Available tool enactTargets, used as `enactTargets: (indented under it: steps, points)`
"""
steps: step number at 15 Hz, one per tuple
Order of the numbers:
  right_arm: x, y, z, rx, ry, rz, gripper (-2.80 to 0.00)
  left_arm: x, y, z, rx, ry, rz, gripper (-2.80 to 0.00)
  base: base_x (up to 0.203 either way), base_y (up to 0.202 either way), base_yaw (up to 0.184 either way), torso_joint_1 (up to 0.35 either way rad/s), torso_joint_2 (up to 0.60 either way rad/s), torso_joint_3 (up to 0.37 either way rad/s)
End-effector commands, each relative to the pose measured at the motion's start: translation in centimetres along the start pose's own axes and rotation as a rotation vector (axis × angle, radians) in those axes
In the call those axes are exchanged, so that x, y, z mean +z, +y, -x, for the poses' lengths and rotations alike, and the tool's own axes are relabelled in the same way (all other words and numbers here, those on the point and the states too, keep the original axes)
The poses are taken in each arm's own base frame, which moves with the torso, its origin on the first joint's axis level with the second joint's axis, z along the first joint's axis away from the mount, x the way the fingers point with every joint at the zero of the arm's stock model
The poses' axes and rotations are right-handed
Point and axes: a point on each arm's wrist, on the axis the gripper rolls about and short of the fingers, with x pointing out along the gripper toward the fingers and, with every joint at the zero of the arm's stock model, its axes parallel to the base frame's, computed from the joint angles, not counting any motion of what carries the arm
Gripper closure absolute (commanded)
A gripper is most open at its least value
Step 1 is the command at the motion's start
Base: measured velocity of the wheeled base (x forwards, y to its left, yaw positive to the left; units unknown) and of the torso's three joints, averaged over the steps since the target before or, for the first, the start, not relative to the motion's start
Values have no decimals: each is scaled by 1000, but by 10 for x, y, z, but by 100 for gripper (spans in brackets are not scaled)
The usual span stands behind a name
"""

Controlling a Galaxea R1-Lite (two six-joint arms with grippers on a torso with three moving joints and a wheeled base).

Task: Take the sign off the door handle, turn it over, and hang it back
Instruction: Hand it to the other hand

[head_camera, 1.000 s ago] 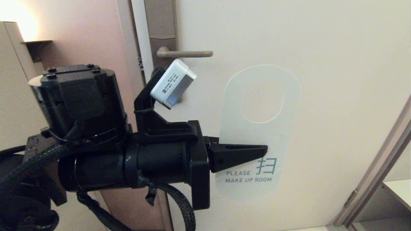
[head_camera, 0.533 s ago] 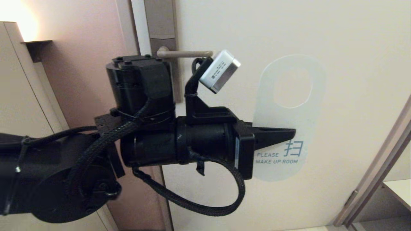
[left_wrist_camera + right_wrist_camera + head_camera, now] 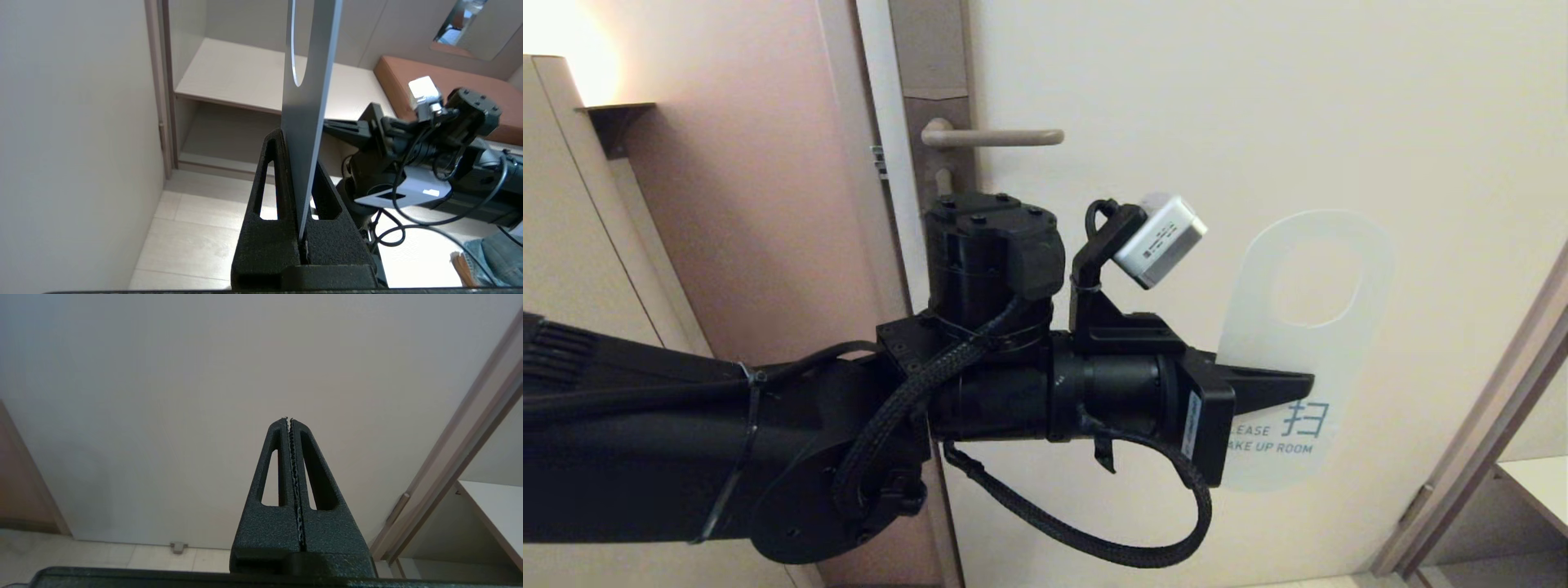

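Observation:
The sign [image 3: 1307,351] is off the door handle [image 3: 1001,137] and hangs in the air to the right of it and lower, its white "PLEASE MAKE UP ROOM" side facing me, oval hole at the top. My left gripper [image 3: 1303,382] is shut on the sign's lower part from the left. In the left wrist view the sign [image 3: 308,102] stands edge-on between the shut fingers of the left gripper [image 3: 296,141]. My right gripper [image 3: 289,419] is shut and empty, facing the door; it does not show in the head view.
The beige door [image 3: 1258,98] fills the background, with the tall lock plate [image 3: 935,90] at its left edge. A door frame and a shelf [image 3: 1535,482] lie to the right. The right arm [image 3: 433,134] shows beyond the sign in the left wrist view.
My left arm has carried the sign to the right, away from the handle, first a little up and then down. The handle now stands bare and fully in view.

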Motion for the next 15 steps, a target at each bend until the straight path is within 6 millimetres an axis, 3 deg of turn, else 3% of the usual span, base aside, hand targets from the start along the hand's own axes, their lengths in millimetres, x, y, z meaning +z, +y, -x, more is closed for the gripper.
enactTargets:
  steps: [1,7,15]
  points:
    - [4,0,2,2,-6,6,0,-4,2,-3,-4,8,6,0,0,0,0,0,0,0]
    - [25,-1,11,69,59,6,0,-4,-1,-5,-13,10,5,0,0,0,0,0,0,0]
    - [79,-1,-21,283,200,-25,0,0,3,-9,-61,7,-2,0,0,0,0,0,0,0]
